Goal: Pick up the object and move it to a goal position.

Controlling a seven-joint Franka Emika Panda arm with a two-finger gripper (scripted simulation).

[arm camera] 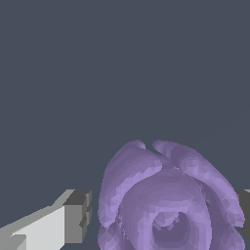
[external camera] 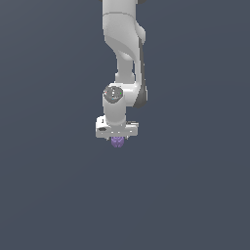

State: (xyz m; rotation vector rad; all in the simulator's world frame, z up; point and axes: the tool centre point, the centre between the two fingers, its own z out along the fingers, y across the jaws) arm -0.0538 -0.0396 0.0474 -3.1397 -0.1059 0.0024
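- Surroundings: in both views there is only a flat, dark blue-grey ground (external camera: 195,195) around the arm, plain and unmarked; nothing lies near the object or crowds the gripper.
- Arm pose: in the exterior view the white arm (external camera: 124,44) comes in from 12 o'clock and hangs straight down the middle of the picture, with a dark strip along its side towards the exterior view's right.
- The wrist ends in a broad white gripper (external camera: 117,141) held level and pointing downward.
- Fingers: in the wrist view one white finger with a grey pad (arm camera: 78,217) stands just beside the object on one side, with a thin gap showing between them; only the dark edge of the other finger (arm camera: 245,205) shows on the far side. Whether the pads press the object cannot be told.
- Object: the purple object (external camera: 117,142) peeps out directly under the gripper body, at 6 o'clock from the wrist, and is much narrower than it.
- In the wrist view the purple object (arm camera: 168,200) fills the space between the fingers: a rounded lump with thick swirling ridges curling over it and a round hollow on the face towards the camera.
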